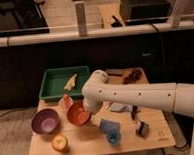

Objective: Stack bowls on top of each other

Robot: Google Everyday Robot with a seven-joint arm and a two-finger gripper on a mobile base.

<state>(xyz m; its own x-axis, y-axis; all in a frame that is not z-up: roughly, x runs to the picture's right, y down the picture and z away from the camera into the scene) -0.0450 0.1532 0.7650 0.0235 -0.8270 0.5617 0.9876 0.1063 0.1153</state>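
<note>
The orange-red bowl (77,115) is held in the air above the wooden table (85,147), left of centre. The purple bowl (45,120), paler inside, stands just to its left; the two are close together but not stacked. My gripper (89,110) is at the end of the white arm, low over the right rim of the orange-red bowl. The arm's wrist hides most of it, but it holds the bowl.
A green tray (54,90) with a pale item stands at the back left. A small blue cup (112,131) lies on its side at the front centre. A round yellow-red fruit (59,143) is at the front left, and a small dark object (141,128) at the right.
</note>
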